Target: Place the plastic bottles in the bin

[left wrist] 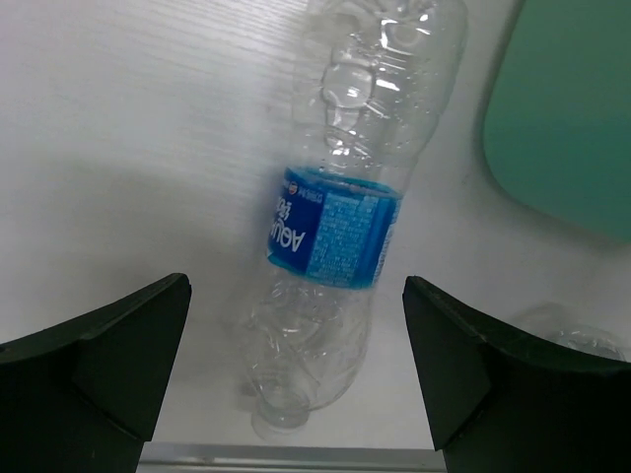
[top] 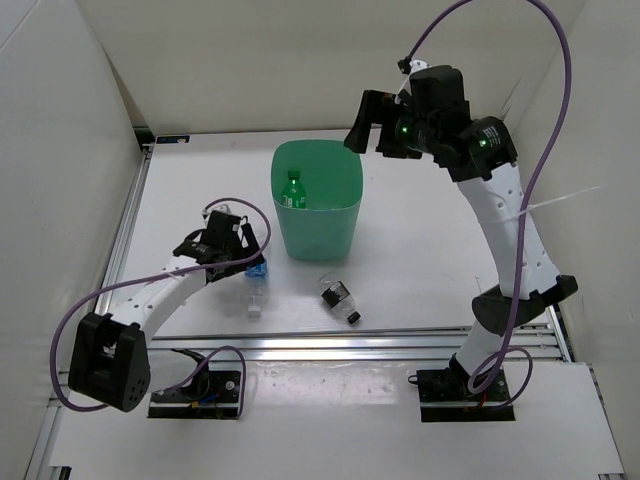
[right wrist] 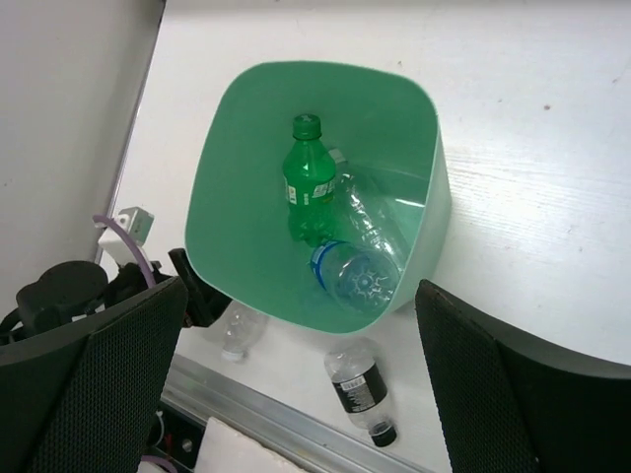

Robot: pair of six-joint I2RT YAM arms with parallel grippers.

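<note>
White table (top: 430, 250) carrying a tall mint-green plastic bin (top: 320, 238). The right gripper (right wrist: 301, 291) hangs above the bin with its jaws spread wide, holding nothing. The left gripper (left wrist: 296, 286) sits low just left of the bin, jaws wide apart either side of a clear plastic bottle with blue label (left wrist: 335, 227) that lies on the table, touching neither finger. Inside the bin are an upright green plastic bottle (right wrist: 308, 182) and two clear bottles on their sides (right wrist: 360, 261). A clear bottle with dark label and black cap (top: 340, 300) lies on the table near the bin's front.
</note>
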